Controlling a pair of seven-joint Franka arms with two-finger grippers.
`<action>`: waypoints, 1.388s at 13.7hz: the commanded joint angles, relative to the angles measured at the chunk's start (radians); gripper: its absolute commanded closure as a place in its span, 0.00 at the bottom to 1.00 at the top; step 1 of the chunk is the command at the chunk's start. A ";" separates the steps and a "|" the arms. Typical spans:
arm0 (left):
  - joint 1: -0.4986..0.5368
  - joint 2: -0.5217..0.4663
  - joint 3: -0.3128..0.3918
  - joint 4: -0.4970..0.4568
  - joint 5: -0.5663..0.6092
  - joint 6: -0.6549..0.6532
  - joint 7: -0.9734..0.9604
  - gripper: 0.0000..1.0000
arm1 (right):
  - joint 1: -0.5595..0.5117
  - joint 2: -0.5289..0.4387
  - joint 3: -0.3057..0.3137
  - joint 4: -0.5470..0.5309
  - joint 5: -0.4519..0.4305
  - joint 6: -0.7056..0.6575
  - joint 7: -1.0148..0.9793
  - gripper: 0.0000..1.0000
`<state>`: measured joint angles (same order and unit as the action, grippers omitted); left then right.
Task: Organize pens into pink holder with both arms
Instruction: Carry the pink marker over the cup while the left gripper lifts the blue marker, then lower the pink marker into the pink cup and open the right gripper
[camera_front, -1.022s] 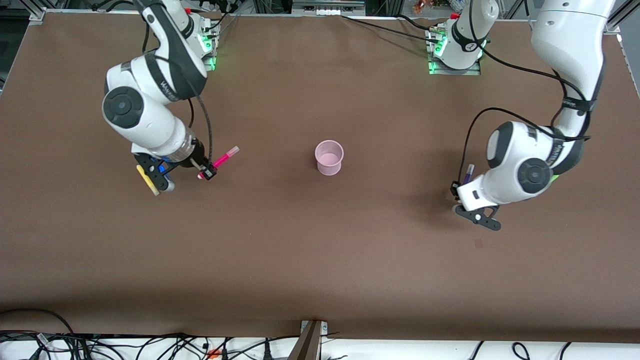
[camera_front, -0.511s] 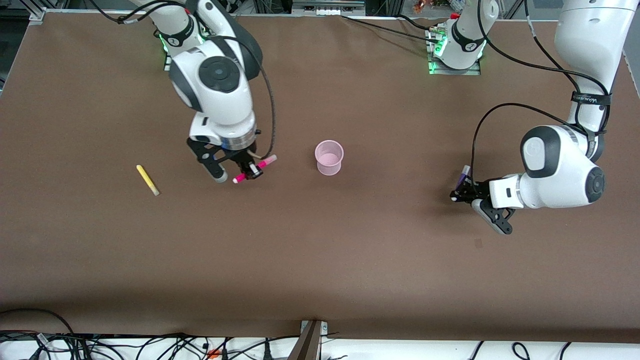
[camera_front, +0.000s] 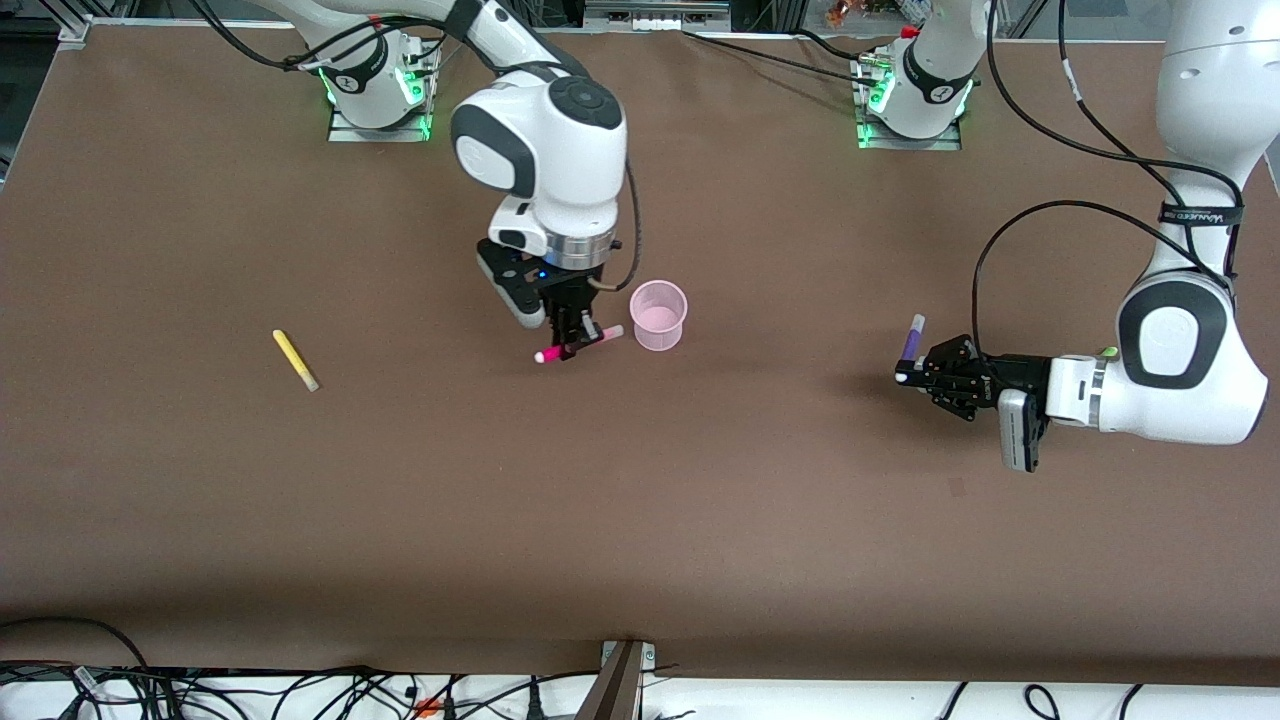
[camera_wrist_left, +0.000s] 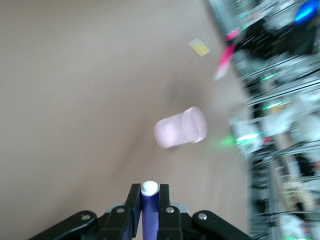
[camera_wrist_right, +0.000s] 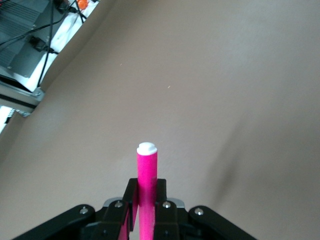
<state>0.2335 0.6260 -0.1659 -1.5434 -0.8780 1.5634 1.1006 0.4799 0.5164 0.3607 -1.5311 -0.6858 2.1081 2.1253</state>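
- The pink holder (camera_front: 658, 315) stands upright on the brown table (camera_front: 640, 520), about midway between the two arms' ends, and its mouth is open with nothing showing inside it.
- My right gripper (camera_front: 571, 340) hangs over the table just beside the holder, on the side toward the right arm's end.
- My right fingers are closed tight on the magenta pen (camera_front: 580, 343), pinching it around its middle.
- That pen lies roughly level between my fingers, and its pale tip is well above the holder's rim, clear of it.
- In the right wrist view the magenta pen (camera_wrist_right: 146, 192) sticks out from between my fingers (camera_wrist_right: 131, 202) with its white end forward, bare table under it.
- My left gripper (camera_front: 915, 372) is over the table toward the left arm's end, well apart from the holder.
- My left fingers are clamped on the dark purple pen (camera_front: 910, 339), gripping it near its lower end, so most of it rises past my fingertips with its pale tip away from me.
- In the left wrist view the purple pen (camera_wrist_left: 148, 210) points its white end toward the holder (camera_wrist_left: 180, 128), which shows ahead of my fingers.
- The yellow pen (camera_front: 295, 360) lies flat on the table toward the right arm's end, well away from my right fingers.
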 joint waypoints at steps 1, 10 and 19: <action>0.010 0.035 -0.009 0.040 -0.140 -0.100 0.060 1.00 | 0.092 0.054 -0.035 0.052 -0.116 -0.020 0.109 1.00; 0.012 0.032 -0.015 0.042 -0.289 -0.194 0.326 1.00 | 0.311 0.103 -0.120 0.051 -0.227 -0.222 0.177 1.00; -0.005 0.032 -0.015 0.042 -0.343 -0.195 0.375 1.00 | 0.417 0.175 -0.171 0.100 -0.305 -0.306 0.341 1.00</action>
<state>0.2286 0.6461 -0.1812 -1.5213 -1.1987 1.3886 1.4533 0.8687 0.6526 0.2027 -1.5026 -0.9722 1.8280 2.4150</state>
